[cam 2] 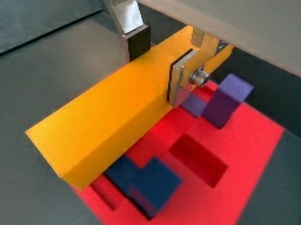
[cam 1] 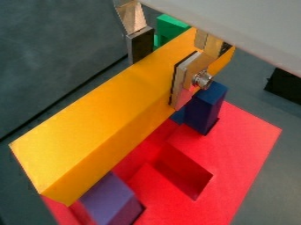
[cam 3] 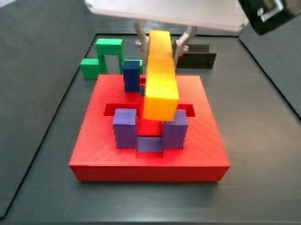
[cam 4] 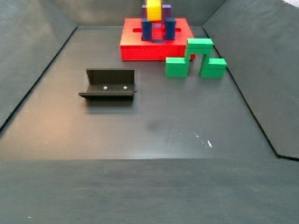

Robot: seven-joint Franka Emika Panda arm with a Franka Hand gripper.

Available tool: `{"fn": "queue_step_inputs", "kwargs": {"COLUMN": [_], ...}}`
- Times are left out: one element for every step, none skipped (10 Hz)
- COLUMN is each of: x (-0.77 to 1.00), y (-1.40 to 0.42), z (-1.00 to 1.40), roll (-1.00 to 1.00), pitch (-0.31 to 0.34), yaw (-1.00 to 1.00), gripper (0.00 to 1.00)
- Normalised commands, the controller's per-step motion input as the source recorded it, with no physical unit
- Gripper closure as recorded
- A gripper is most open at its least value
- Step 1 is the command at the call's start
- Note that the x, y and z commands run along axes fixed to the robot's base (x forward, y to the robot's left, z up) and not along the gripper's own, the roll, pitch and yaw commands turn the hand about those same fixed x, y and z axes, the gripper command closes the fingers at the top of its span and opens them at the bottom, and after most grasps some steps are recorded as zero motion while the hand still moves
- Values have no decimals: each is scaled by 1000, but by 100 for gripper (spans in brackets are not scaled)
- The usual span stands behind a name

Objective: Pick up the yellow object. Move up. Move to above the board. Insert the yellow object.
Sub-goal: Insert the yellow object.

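Observation:
My gripper (cam 1: 163, 60) is shut on the yellow object (cam 1: 100, 132), a long yellow-orange bar; both wrist views show it clamped between the silver fingers (cam 2: 182, 77). In a side view the bar (cam 3: 160, 75) is held level in the gripper (cam 3: 163, 37) over the middle of the board (cam 3: 118, 158). Its near end appears between the purple posts (cam 3: 127, 127), but is well above the board and does not touch it. The red board fills the ground below in both wrist views (cam 2: 253, 167). The far side view shows the board (cam 4: 135, 51) and the bar (cam 4: 153, 9).
A blue post (cam 3: 132, 75) stands on the board behind the bar. A green U-shaped block (cam 3: 109, 54) and a dark flat block (cam 3: 198, 58) lie beyond the board. The fixture (cam 4: 108, 85) stands on the dark floor, away from the board.

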Motion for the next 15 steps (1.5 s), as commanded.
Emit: {"fn": "queue_step_inputs", "kwargs": {"x": [-154, -37, 11, 111, 51, 51, 31, 74, 146, 129, 60, 17, 80, 100, 77], "y": [-180, -111, 0, 0, 0, 0, 0, 0, 0, 0, 0, 0, 0, 0, 0], "z": [-3, -203, -274, -240, -243, -197, -154, -126, -106, -106, -111, 0, 71, 80, 23], "roll": [130, 173, 187, 147, 174, 133, 111, 121, 129, 104, 99, 80, 156, 176, 163], "pitch": [-7, 21, 106, 147, 150, 144, 140, 153, 169, 149, 121, 129, 236, 257, 244], "yaw": [63, 114, 89, 0, 0, 0, 0, 0, 17, 14, 11, -9, -203, -220, -186], "gripper": [100, 100, 100, 100, 100, 100, 100, 100, 100, 100, 100, 100, 100, 100, 100]}}
